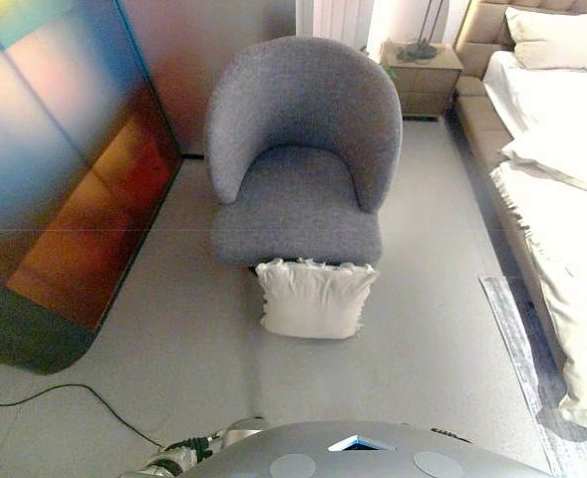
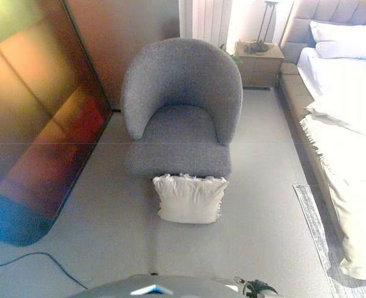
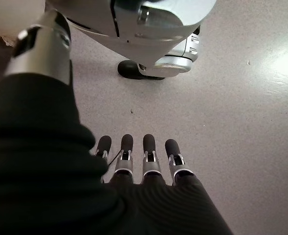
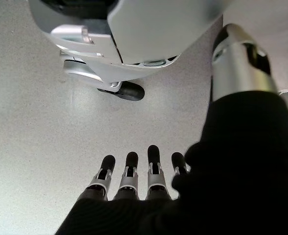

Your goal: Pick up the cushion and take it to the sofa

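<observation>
The reach has not begun. Left of the grey armchair (image 1: pixel 298 159) stands a dark glossy panel (image 1: pixel 54 169); the white cushion (image 1: pixel 313 299) lies on the floor touching the armchair's front edge; a bed (image 1: pixel 552 199) lies to its right. The wrist views show the left hand (image 3: pixel 144 161) and right hand (image 4: pixel 134 178), fingers straight, empty (pointing floorward). Next: step closer and lower both hands.

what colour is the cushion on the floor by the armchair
White, or off-white; the cushion shows best in the left eye view.
</observation>
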Robot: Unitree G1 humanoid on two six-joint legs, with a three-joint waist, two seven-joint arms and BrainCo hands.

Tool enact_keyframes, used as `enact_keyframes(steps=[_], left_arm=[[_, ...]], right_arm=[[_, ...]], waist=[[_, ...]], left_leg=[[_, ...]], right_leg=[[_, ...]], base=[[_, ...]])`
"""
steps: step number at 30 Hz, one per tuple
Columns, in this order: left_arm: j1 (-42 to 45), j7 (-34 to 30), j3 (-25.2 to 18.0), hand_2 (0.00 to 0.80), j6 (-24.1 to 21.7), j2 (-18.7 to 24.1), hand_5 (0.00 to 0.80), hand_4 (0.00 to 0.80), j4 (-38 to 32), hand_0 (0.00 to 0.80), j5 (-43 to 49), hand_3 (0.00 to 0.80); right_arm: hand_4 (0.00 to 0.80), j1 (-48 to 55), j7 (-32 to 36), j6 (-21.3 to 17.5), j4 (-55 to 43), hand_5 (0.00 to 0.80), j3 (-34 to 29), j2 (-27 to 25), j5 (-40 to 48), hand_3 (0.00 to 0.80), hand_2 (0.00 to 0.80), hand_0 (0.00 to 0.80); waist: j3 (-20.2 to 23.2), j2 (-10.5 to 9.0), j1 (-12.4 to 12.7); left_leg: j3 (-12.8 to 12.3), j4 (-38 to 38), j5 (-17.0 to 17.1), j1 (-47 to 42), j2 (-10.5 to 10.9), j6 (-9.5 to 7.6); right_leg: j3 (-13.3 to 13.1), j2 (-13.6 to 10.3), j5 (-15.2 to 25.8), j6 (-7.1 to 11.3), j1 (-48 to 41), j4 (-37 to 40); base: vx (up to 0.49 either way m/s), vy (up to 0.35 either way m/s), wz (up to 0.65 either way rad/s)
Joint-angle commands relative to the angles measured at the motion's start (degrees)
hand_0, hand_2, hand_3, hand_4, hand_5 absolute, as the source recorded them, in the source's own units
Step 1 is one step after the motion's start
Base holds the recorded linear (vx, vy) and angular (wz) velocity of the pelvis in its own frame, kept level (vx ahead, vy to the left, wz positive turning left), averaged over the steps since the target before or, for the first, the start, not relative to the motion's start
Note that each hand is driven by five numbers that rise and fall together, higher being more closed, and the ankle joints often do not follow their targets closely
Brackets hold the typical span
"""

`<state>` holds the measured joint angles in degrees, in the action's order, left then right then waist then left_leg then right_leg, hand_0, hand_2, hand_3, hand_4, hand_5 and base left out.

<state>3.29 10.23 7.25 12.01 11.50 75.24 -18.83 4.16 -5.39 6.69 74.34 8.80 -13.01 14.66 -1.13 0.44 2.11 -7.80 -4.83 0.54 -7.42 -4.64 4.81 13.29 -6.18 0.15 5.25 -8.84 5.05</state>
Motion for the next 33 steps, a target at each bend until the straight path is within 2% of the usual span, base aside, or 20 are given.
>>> enact_keyframes(steps=[1,12,28,31,33], left_arm=[[-3.2,0.7,0.2,0.0,-0.3,0.2,0.0,0.0,3.3,0.0,0.1,0.0],[-2.5,-0.3,-0.4,0.0,-1.8,0.4,0.0,0.0,3.7,0.0,0.8,0.0],[-3.0,1.1,-0.6,0.0,-0.4,0.6,0.0,0.0,3.6,0.0,0.3,0.0],[-3.3,1.6,-1.1,0.0,-0.4,0.7,0.0,0.0,3.8,0.0,-0.3,0.0],[-3.7,1.4,-1.5,0.0,-0.6,0.6,0.0,0.0,4.0,0.0,-0.6,0.0]], right_arm=[[0.0,-3.9,0.2,0.6,3.2,0.0,0.7,0.9,-0.6,0.0,0.0,0.0],[0.0,-3.9,0.8,0.4,3.4,0.0,0.4,0.6,-0.5,0.0,0.0,0.0],[0.0,-4.1,1.1,1.0,3.5,0.0,0.7,0.8,-1.5,0.0,0.0,0.0],[0.0,-4.8,1.2,1.2,3.7,0.0,1.0,0.7,-1.8,0.0,0.0,0.0],[0.0,-5.5,1.5,1.4,3.7,0.0,1.0,0.4,-2.2,0.0,0.0,0.0]], waist=[[-0.7,-1.87,-1.1],[-0.8,-1.99,-0.9],[-0.9,-2.04,-1.1],[-1.6,-2.71,-0.9],[-2.6,-3.67,-0.7]], left_leg=[[-2.4,-0.2,-3.3,-0.3,1.5,-2.94],[-2.3,-0.2,-3.2,-0.1,1.4,-2.85],[-2.2,-0.2,-3.1,-0.4,1.3,-3.0],[-1.7,4.8,-4.0,1.0,0.8,-2.7],[-1.1,11.6,-5.6,3.6,0.5,-2.88]], right_leg=[[-0.5,-0.5,0.2,0.96,1.3,0.0],[-0.4,-0.4,0.2,0.93,1.5,-0.1],[-0.8,0.4,-0.6,0.25,1.7,-1.0],[-1.8,0.6,-1.4,-0.86,2.7,-3.1],[-2.1,0.1,-1.9,-1.74,3.9,-5.6]], base=[[0.0,0.0,0.0],[0.0,0.0,0.0],[0.005,-0.025,0.0],[-0.005,-0.116,0.0],[-0.032,-0.132,0.02]])
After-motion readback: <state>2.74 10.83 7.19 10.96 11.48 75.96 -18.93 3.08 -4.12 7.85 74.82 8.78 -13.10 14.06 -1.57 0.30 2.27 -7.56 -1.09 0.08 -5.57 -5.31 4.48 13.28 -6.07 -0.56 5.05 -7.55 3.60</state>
